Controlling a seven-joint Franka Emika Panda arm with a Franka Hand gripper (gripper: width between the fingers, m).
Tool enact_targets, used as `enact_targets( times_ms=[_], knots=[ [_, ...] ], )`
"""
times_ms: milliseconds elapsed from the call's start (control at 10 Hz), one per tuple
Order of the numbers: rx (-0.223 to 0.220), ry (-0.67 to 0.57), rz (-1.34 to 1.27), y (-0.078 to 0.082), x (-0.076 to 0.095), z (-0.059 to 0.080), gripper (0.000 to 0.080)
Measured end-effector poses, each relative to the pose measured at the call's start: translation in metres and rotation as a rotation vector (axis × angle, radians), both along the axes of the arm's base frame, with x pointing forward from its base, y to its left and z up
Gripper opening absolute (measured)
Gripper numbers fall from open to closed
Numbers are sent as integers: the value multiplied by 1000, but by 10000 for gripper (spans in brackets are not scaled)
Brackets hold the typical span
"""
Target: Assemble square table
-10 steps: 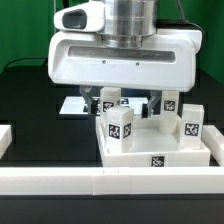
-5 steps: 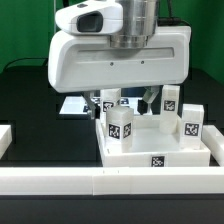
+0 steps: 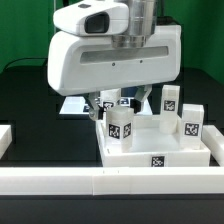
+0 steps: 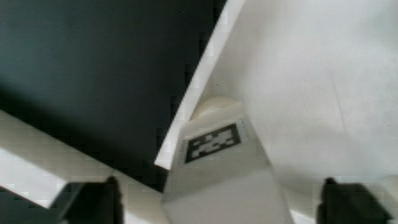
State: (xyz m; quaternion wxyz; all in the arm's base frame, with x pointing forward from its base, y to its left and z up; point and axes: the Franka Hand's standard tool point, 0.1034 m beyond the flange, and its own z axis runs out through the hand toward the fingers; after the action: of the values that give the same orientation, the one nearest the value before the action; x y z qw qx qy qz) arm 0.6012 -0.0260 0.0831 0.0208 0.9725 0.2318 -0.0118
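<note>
Nearest the exterior camera runs the rail (image 3: 110, 180), a low white border along the front of the black table (image 3: 25, 95). Just behind it lies the tabletop (image 3: 160, 152), a white tray with a raised rim, its front wall tagged. Legs stand upright on or about it: one leg (image 3: 118, 128) at the exterior view's left corner, two more (image 3: 192, 118) (image 3: 169, 100) toward the right, each tagged. Whether these are screwed in or merely parked there cannot be told.

Above them the arm's white housing hangs low over the tray's near left corner, and the claw (image 3: 113, 103) reaches down there. Its fingers show below the housing, one on each side of the near leg. A white sheet (image 3: 72, 104) lies on the table beyond, half hidden.

The wrist view shows two dark fingertips (image 4: 89, 200) standing apart, with a tagged white leg (image 4: 214, 140) between them, untouched. Judgement: the claw straddles this part to grip it. It is the near leg, though the picture is close and blurred.
</note>
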Motion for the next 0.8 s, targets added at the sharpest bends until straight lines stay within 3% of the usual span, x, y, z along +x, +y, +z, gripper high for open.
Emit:
enact_targets(
  times_ms=[100,200,800],
  knots=[
    [0,0,0,0,0,0,383],
    [1,-1,-20,0,0,0,284],
    [4,-29,-701,1,-1,-1,284]
  ],
)
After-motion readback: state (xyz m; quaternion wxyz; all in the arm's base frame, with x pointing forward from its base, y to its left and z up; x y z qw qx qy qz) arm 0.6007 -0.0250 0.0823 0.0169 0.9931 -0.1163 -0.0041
